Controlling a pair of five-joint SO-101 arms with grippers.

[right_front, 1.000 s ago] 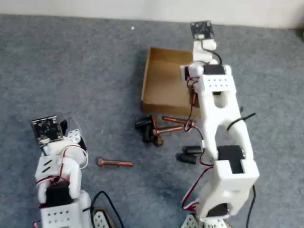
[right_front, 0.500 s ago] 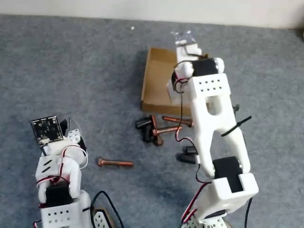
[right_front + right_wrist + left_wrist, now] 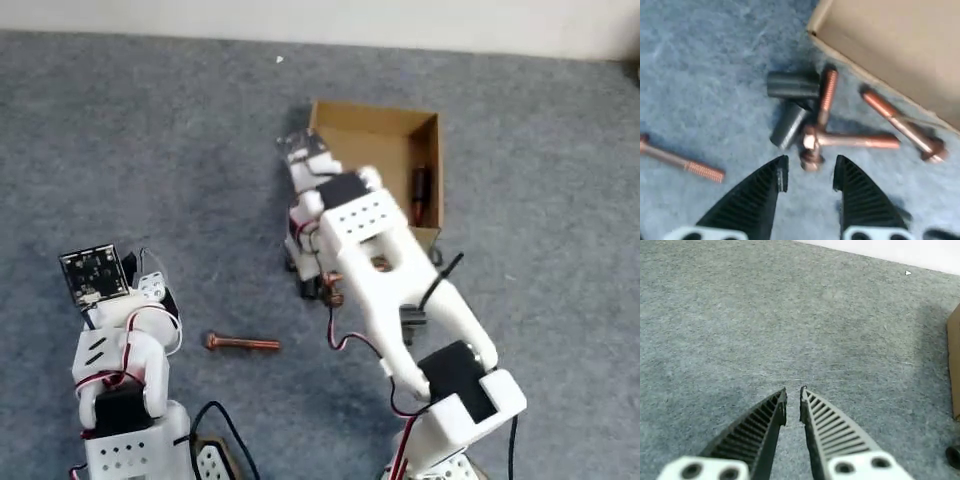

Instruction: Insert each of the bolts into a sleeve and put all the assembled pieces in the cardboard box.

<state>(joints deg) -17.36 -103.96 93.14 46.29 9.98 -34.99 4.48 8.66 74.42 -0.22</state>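
My right tool [image 3: 810,172], fingers apart and gripping nothing, is hovering over a heap of three copper bolts [image 3: 855,140] and two black sleeves [image 3: 792,85] lying just beside the cardboard box [image 3: 890,40] on the grey tabletop [image 3: 150,120]. One assembled piece [image 3: 421,195] is lying inside the box against a side wall. A lone bolt [image 3: 243,343] is lying well apart from the box. My left tool [image 3: 792,401], fingers nearly together and holding nothing, is hanging over the tabletop, well apart from the box.
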